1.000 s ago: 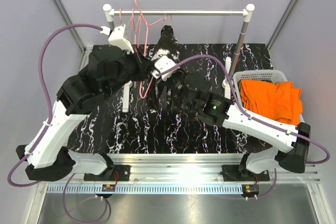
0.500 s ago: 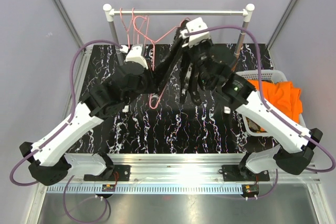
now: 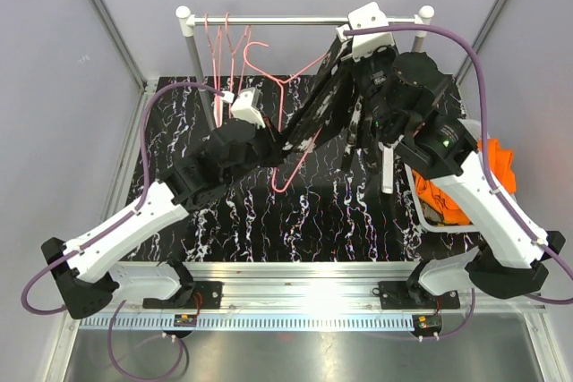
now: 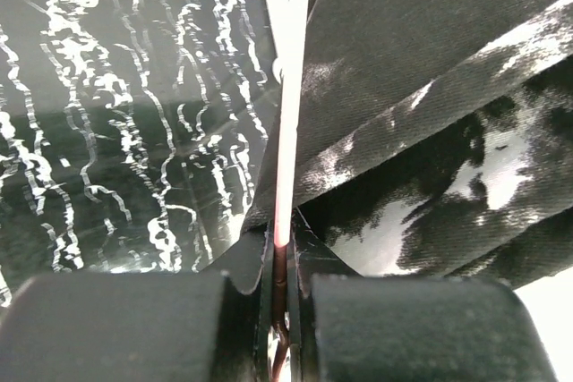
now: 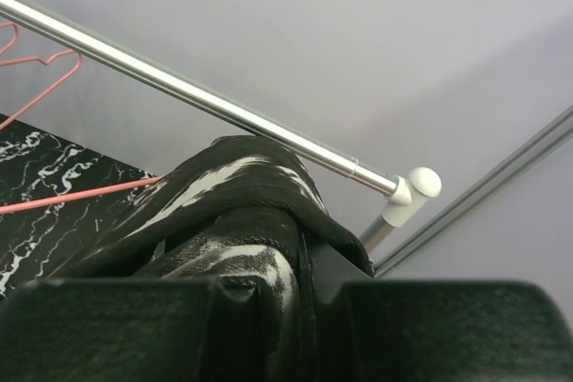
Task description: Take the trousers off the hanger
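Note:
The black trousers with white markings [image 3: 324, 100] stretch in a taut band from my right gripper [image 3: 347, 53], shut on their upper end just below the rail, down to a pink wire hanger [image 3: 285, 158]. My left gripper [image 3: 273, 142] is shut on that hanger's wire. In the left wrist view the pink wire [image 4: 288, 131] runs between the closed fingers, the cloth [image 4: 430, 123] draped to its right. In the right wrist view the cloth [image 5: 242, 212] bunches in the jaws. The bright orange trousers [image 3: 495, 160] lie in the basket. The camouflage trousers do not show clearly.
A metal clothes rail [image 3: 295, 21] on two white-capped posts spans the back, with a few bare pink hangers [image 3: 219, 42] at its left end. A white basket [image 3: 423, 217] stands at the right, partly behind my right arm. The mat is black marble-patterned [image 3: 233, 221].
My right gripper has risen and swung right to the rail with the black trousers. My left gripper has drawn the pink hanger forward and right, off the rail, stretching the cloth between them.

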Controlling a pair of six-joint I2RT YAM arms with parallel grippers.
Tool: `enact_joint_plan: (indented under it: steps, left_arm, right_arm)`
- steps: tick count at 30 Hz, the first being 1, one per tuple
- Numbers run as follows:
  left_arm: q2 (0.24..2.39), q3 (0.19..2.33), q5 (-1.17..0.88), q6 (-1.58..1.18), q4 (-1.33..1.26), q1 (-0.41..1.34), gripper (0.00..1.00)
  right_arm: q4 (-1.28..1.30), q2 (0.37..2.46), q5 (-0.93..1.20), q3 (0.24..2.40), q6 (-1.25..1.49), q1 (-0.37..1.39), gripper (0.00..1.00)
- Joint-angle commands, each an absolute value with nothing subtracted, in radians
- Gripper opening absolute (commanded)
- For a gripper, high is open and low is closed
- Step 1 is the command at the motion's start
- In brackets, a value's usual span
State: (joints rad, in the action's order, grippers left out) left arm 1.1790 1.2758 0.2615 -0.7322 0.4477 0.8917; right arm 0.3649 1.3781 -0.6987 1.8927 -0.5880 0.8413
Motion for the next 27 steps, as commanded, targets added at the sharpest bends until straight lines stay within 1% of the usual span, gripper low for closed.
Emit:
enact_joint_plan:
  steps: [1, 3, 4, 7, 8, 11, 13, 16, 18, 19, 20, 21, 24, 25, 27]
  left_arm:
    - [1.189, 1.21, 0.269, -0.73, 0.551, 0.885, 0.0]
    - [1.171, 1.171, 0.216, -0.739, 0.503, 0.885, 0.0]
    - [1.161, 1.16, 0.206, -0.748, 0.473, 0.885, 0.0]
    - [1.14, 1.135, 0.149, -0.764, 0.453, 0.884, 0.0]
    - [1.132, 1.125, 0.09, -0.768, 0.408, 0.882, 0.0]
    - [1.075, 1.085, 0.008, -0.793, 0.319, 0.874, 0.0]
    - [1.033, 1.078, -0.02, -0.804, 0.282, 0.873, 0.0]
    - [0.988, 1.083, -0.009, -0.814, 0.293, 0.873, 0.0]
    - [0.973, 1.091, 0.058, -0.816, 0.328, 0.873, 0.0]
    - [0.96, 1.088, 0.081, -0.821, 0.362, 0.87, 0.0]
    - [0.956, 1.085, 0.122, -0.824, 0.379, 0.87, 0.0]
    - [0.954, 1.08, 0.144, -0.831, 0.399, 0.865, 0.0]
    - [0.962, 1.04, 0.234, -0.87, 0.451, 0.848, 0.0]
    - [0.972, 1.028, 0.241, -0.882, 0.451, 0.829, 0.0]
    - [1.009, 0.993, 0.213, -0.887, 0.436, 0.813, 0.0]
  right_arm:
    - [0.11, 1.264, -0.811, 2.017, -0.647, 0.808, 0.0]
    - [0.086, 1.235, -0.831, 1.981, -0.682, 0.808, 0.0]
    - [0.069, 1.22, -0.847, 1.92, -0.711, 0.81, 0.0]
    - [0.023, 1.149, -0.876, 1.836, -0.721, 0.796, 0.0]
    - [0.009, 1.128, -0.879, 1.768, -0.721, 0.793, 0.0]
    - [-0.046, 1.057, -0.893, 1.613, -0.724, 0.778, 0.0]
    - [-0.055, 1.013, -0.891, 1.495, -0.698, 0.767, 0.0]
    - [-0.057, 0.974, -0.891, 1.41, -0.622, 0.708, 0.0]
    - [-0.016, 0.956, -0.874, 1.405, -0.559, 0.657, 0.0]
    - [-0.008, 0.953, -0.844, 1.429, -0.492, 0.599, 0.0]
    - [0.07, 0.954, -0.821, 1.449, -0.465, 0.58, 0.0]
    - [0.09, 0.966, -0.799, 1.475, -0.447, 0.568, 0.0]
    - [0.164, 1.012, -0.744, 1.615, -0.399, 0.561, 0.0]
    - [0.201, 1.026, -0.732, 1.697, -0.373, 0.561, 0.0]
    - [0.224, 1.069, -0.713, 1.779, -0.371, 0.561, 0.0]
